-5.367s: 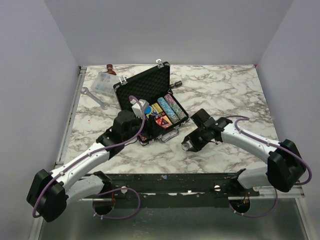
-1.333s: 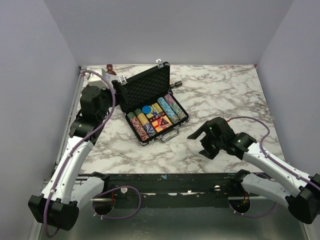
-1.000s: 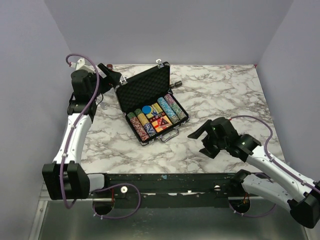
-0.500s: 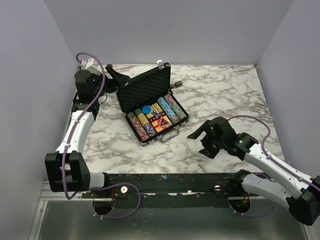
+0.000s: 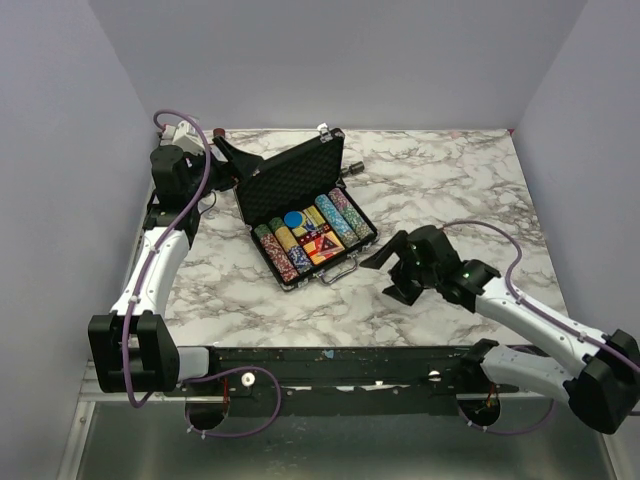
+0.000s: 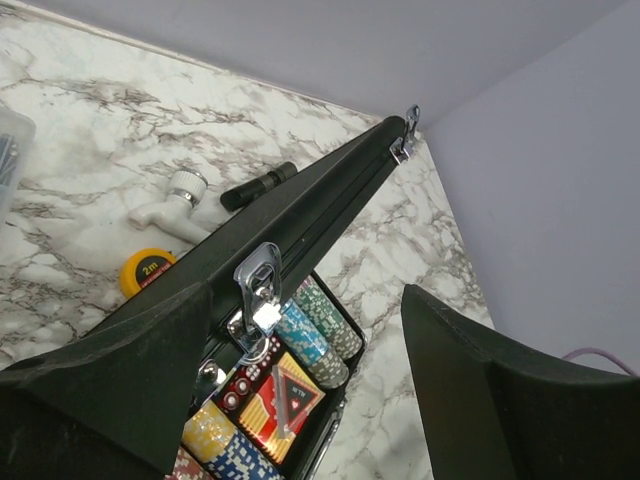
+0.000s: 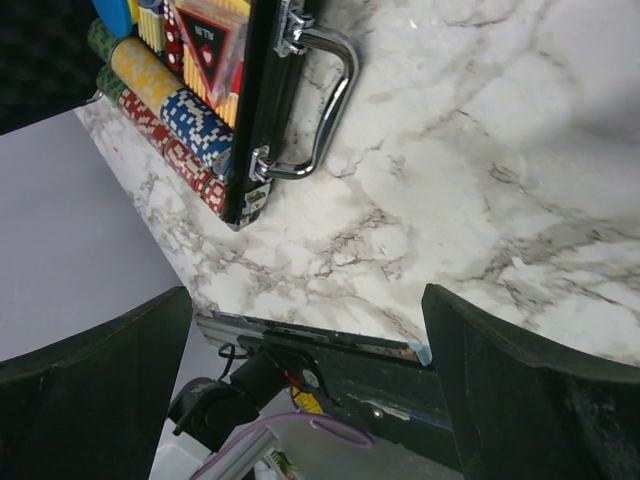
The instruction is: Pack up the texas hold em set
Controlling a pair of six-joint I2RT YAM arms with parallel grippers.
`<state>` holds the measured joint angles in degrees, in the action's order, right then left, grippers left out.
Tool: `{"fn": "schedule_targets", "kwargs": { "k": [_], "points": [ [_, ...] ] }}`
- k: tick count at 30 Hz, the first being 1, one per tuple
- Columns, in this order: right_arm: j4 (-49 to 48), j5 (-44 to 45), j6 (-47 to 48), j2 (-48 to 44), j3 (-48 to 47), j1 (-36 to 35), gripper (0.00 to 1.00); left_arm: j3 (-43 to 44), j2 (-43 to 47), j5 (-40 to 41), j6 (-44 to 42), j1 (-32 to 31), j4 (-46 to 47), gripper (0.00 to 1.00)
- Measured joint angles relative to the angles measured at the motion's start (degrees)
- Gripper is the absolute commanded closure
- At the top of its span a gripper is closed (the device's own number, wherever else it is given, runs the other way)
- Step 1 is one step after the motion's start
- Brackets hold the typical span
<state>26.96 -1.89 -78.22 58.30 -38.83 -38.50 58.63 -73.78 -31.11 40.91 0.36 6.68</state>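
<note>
Left gripper [image 6: 305,300], jaws apart astride the briefcase lid [image 6: 330,190], should fold it down squarely; right gripper [image 7: 305,300] gapes near the handle [image 7: 335,100].

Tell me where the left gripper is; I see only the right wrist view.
Observer: The left gripper is open, its fingers either side of the briefcase lid at its top edge.
Operator: Report the lid.
Observer: It stands raised, foam lining facing the chip rows.
Operator: Check behind it.
Observer: A yellow tape measure lies on the table there.
</note>
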Motion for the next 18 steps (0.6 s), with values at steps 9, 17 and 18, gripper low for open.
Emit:
{"fn": "schedule_targets", "kwargs": {
  "k": [9, 17, 18],
  "points": [
    [-22.8, -4.5, 6.5, 12.0, -0.3, 0.0, 0.00, -0.4, 0.4, -0.5, 1.2, -2.3, 0.1, 0.24],
    [-38.4, -7.6, 10.1, 24.2, -6.8, 0.0, 0.00, -1.0, 1.0, -0.6, 3.2, -2.3, 0.2, 0.23],
    [-40.4, -8.3, 10.4, 25.6, -7.4, 0.0, 0.01, -1.1, 1.1, -0.6, 3.4, -2.3, 0.1, 0.23]
  ]
}}
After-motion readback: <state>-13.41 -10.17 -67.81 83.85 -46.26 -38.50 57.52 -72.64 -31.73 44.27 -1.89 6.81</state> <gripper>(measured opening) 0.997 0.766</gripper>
